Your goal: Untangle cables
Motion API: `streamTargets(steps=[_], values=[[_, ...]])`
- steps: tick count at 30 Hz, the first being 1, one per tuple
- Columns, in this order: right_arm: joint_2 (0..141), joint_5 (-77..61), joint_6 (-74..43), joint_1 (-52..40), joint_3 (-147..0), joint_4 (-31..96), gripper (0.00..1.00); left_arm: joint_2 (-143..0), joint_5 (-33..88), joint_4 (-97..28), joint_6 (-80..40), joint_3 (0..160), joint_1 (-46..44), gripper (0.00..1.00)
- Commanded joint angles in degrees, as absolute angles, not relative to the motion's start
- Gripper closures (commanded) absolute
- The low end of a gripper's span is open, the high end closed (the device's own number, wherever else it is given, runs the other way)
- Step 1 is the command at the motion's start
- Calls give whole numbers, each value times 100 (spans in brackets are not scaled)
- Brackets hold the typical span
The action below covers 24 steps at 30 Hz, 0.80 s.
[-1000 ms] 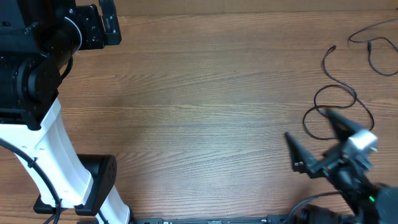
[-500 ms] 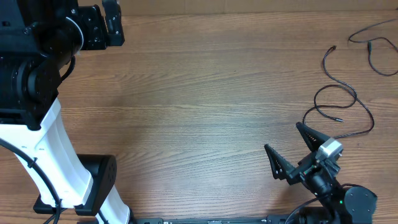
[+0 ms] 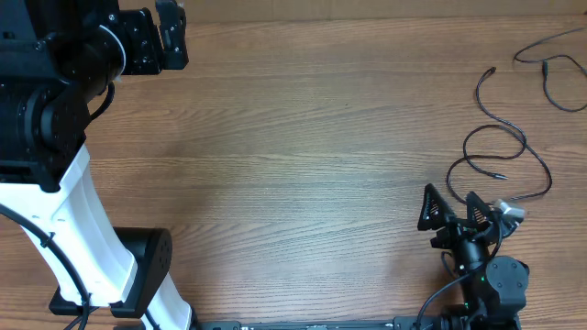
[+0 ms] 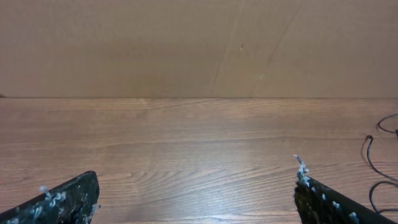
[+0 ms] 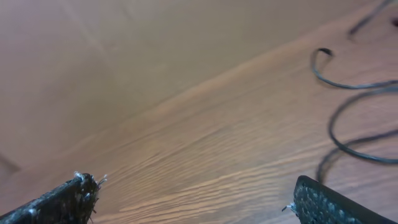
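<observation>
Along the right edge of the bench [image 3: 303,165] I see the cables [image 3: 525,139] lying as loose, curvy strands. My right fingers [image 3: 427,209] hover just beside the nearest loop, spread wide and empty. My left fingers [image 4: 68,199], well apart at the opposite corner, are likewise spread and hold nothing.

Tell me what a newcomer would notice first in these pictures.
Thin black cables lie in loose loops at the right end of the wooden table, reaching up to its far corner. The bulky white and black left arm fills the left edge. The right gripper stands open near the closest loop, holding nothing.
</observation>
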State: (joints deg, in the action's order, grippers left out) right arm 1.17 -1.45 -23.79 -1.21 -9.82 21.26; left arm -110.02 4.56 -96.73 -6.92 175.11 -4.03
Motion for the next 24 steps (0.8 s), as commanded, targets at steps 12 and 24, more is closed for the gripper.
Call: streamTargets(steps=[12,24], values=[[60,794,-2508,-154,-784,2777,0,-10978,556,-9679,-642,17533,-416,0],[60,790,-2510,-154,-784,2777,0,-10978,558,-9679,-642,17533,-416,0]])
